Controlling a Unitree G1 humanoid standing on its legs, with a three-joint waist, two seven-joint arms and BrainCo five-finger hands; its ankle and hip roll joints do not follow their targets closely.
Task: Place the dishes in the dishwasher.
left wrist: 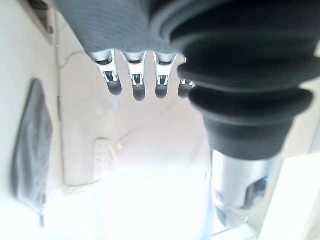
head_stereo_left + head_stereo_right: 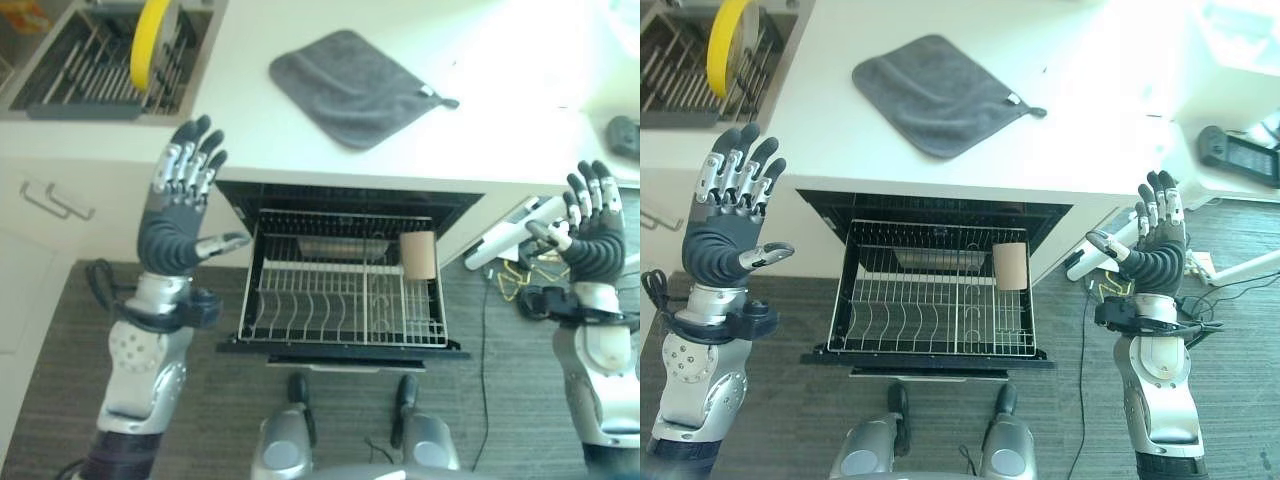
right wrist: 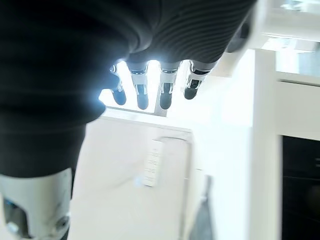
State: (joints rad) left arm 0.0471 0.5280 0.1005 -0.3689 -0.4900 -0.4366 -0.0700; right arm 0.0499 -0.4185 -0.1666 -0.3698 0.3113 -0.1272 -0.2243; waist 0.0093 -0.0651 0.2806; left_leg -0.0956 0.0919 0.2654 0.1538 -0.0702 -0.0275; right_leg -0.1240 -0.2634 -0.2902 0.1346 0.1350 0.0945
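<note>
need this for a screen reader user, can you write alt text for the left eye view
Both robot hands, the left hand and the right hand, are raised open and empty on either side of a pulled-out dishwasher rack holding one tan cup. Behind it, a grey cloth lies on the white counter, and a yellow plate stands in a sink rack.

White counter (image 2: 520, 110), grey wood-grain floor (image 2: 60, 340), white cabinet drawers (image 2: 30, 250)

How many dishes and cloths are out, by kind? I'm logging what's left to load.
Yellow plate, upright in the sink rack: 1
Tan cup, in the dishwasher rack: 1
Grey cloth, on the counter: 1
Total: 3
</note>
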